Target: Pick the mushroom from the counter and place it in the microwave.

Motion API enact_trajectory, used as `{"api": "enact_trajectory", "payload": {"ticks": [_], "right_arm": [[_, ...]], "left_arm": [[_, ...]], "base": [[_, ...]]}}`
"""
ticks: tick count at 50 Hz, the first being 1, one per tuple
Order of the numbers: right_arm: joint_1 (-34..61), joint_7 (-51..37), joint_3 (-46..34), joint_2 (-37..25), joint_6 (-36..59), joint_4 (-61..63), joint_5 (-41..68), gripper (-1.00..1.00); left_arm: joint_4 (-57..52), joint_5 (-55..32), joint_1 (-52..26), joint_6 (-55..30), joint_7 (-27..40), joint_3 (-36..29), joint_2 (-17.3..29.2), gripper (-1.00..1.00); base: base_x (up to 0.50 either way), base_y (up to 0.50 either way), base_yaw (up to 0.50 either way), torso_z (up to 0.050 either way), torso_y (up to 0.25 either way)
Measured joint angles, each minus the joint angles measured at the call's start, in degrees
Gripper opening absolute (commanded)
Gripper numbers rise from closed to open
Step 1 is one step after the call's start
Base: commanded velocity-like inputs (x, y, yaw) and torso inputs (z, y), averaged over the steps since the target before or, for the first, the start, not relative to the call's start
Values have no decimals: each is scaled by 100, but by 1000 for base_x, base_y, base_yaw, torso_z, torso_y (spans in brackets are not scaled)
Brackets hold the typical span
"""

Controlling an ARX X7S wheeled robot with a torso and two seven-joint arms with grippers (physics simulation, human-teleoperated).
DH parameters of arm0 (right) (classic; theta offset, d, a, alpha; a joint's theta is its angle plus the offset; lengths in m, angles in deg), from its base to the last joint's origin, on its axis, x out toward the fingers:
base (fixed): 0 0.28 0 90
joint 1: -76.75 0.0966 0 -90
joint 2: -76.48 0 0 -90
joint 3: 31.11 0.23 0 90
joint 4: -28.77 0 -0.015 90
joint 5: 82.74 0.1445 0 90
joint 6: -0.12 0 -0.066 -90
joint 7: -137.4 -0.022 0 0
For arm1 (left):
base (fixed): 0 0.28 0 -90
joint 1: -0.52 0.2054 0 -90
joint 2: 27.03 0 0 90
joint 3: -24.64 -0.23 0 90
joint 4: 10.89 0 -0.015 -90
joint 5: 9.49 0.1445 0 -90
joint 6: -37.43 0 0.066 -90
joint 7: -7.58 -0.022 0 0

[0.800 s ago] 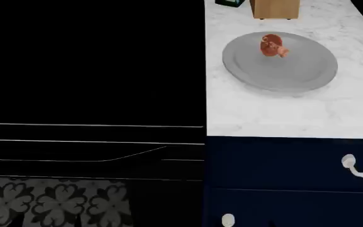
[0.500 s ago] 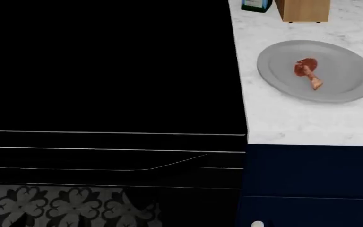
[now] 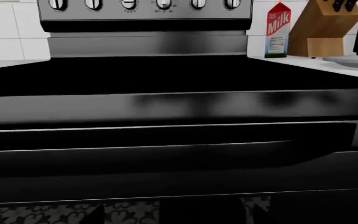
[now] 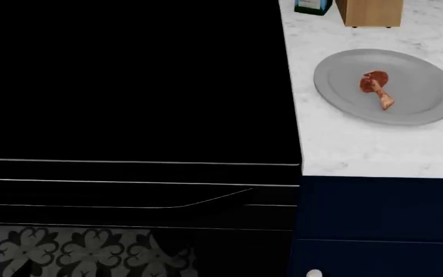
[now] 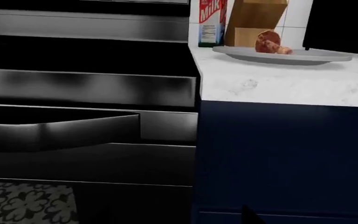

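Observation:
The mushroom, reddish-brown cap and pale tan stem, lies on its side on a grey plate on the white marble counter. The right wrist view shows it on the plate from the side, far ahead and above. My left gripper's fingertips just show at the bottom edge of the head view. My left gripper shows only two dark fingertips spread wide apart, low in front of the oven. My right gripper shows two dark fingertips spread wide apart, before the oven and the navy cabinet, and holds nothing. A black appliance stands behind the plate.
The black stove fills the left, its oven door handle close ahead of my left gripper. A milk carton and a wooden knife block stand at the counter's back. Navy cabinet fronts have white knobs.
The head view first shifted, moving the scene right and down. The mushroom tipped over, its stem now pointing toward the plate's front. Nothing has moved in the last half second.

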Motion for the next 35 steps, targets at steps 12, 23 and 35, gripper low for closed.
{"api": "enact_trajectory", "payload": {"ticks": [12, 23, 35], "right_arm": [[-34, -232, 14, -211, 103, 351, 127, 100], [-61, -400, 107, -382, 248, 788, 193, 100], [-104, -597, 275, -583, 457, 1343, 245, 100]], "left_arm": [[-371, -177, -110, -171, 227, 2, 131, 100], [-788, -316, -233, -406, 335, 37, 235, 100], [-1326, -482, -454, -827, 435, 91, 374, 100]], "base": [[0, 0, 0, 0, 0], [0, 0, 0, 0, 0], [0, 0, 0, 0, 0]]}}
